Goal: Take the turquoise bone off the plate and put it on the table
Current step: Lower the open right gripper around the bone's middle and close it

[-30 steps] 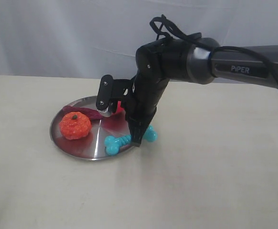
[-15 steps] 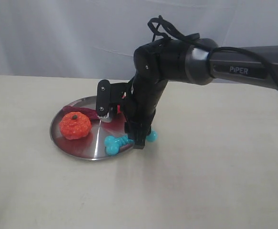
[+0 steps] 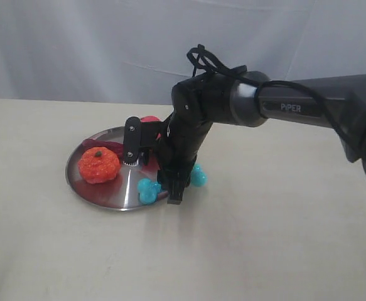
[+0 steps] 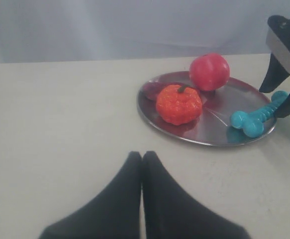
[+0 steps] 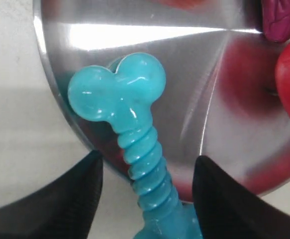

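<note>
The turquoise bone [image 5: 135,124] lies across the rim of the steel plate [image 3: 82,188], one knob on the plate and the other end over the table [image 3: 264,238]. My right gripper [image 5: 148,158] is open and low over it, one black finger on each side of the ridged shaft, not closed on it. In the exterior view the right gripper [image 3: 153,180] hides the shaft, and only the knobs of the bone [image 3: 148,190] show. The left wrist view shows the bone [image 4: 256,117] on the plate's [image 4: 184,139] edge. My left gripper [image 4: 142,155] is shut and empty, well short of the plate.
An orange toy pumpkin [image 3: 98,165] and a red round toy fruit [image 4: 209,71] sit on the plate, with a purple piece [image 5: 279,20] beside them. A pale curtain hangs behind the table.
The right gripper has come down and shifted slightly left, so its fingers now straddle the bone's shaft. The bone and the other toys have not moved.
</note>
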`<act>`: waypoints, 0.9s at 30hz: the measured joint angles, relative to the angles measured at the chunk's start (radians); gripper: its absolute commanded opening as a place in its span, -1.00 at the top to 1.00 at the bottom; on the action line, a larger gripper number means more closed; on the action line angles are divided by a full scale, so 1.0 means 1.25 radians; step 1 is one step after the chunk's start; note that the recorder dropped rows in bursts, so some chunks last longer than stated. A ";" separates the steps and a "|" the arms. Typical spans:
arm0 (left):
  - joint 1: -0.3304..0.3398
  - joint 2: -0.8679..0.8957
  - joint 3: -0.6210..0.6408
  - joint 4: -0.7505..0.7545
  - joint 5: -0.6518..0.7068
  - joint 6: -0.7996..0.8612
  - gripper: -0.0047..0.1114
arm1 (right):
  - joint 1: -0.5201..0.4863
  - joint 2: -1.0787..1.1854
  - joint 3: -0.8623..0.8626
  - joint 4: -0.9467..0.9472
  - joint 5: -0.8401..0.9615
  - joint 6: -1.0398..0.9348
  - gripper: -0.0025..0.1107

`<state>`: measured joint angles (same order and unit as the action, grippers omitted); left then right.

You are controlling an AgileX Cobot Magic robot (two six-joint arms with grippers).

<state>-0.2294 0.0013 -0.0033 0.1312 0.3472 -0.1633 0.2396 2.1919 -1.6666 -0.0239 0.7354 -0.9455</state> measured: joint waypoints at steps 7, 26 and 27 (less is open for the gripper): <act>0.000 0.000 0.000 0.000 0.000 0.000 0.92 | 0.000 0.038 -0.032 0.006 0.000 0.003 0.04; 0.000 0.000 0.000 0.000 0.000 0.000 0.92 | 0.000 0.071 -0.051 0.019 0.000 0.008 0.11; 0.000 0.000 0.000 0.000 0.000 0.000 0.92 | 0.000 0.072 -0.051 0.019 0.000 0.008 0.11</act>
<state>-0.2294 0.0013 -0.0033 0.1312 0.3472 -0.1633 0.2396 2.2814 -1.7303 0.0000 0.7354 -0.9360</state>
